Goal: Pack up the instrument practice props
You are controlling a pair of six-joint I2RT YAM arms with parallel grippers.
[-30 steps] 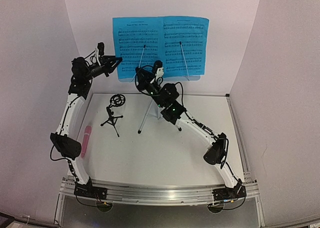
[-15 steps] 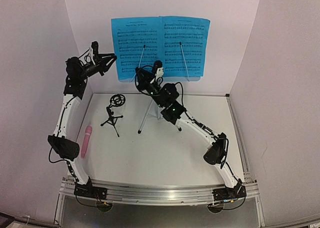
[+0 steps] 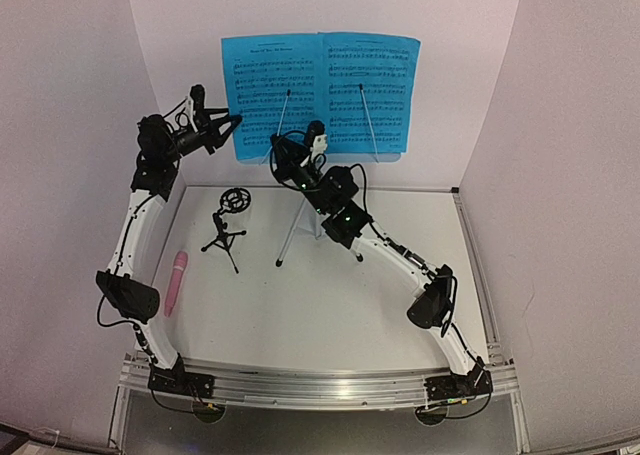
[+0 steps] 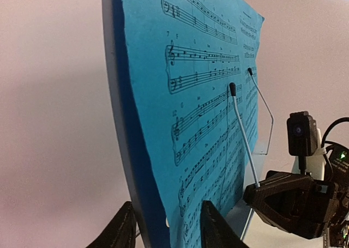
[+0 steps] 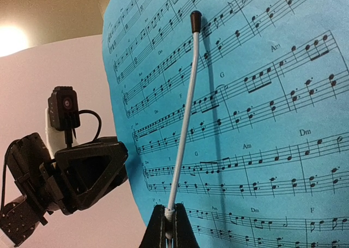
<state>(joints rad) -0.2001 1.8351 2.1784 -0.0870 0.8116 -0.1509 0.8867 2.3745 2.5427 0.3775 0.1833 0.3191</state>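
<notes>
- Left gripper (image 4: 166,223) straddles the left edge of the blue sheet-music pages (image 4: 202,95), jaws partly open and gripping nothing, lined up to pinch the paper.
- Right gripper (image 5: 166,229) is clamped on the upright retainer wire (image 5: 184,112), probably to free the pages.
- The pages stand upright at the far side on the music stand (image 3: 289,237), facing near, long axis left-right.

Left white-and-black jointed arm (image 3: 140,225): raised, elbow bent; left gripper (image 4: 166,229) parted. Right arm (image 3: 400,260): extended forward; right gripper (image 5: 169,229) pinching thin white wire (image 5: 182,128).

Pages (image 3: 320,90) on music stand (image 3: 289,238); mic stand (image 3: 228,227) left; microphone (image 3: 176,281) farther left.
</notes>
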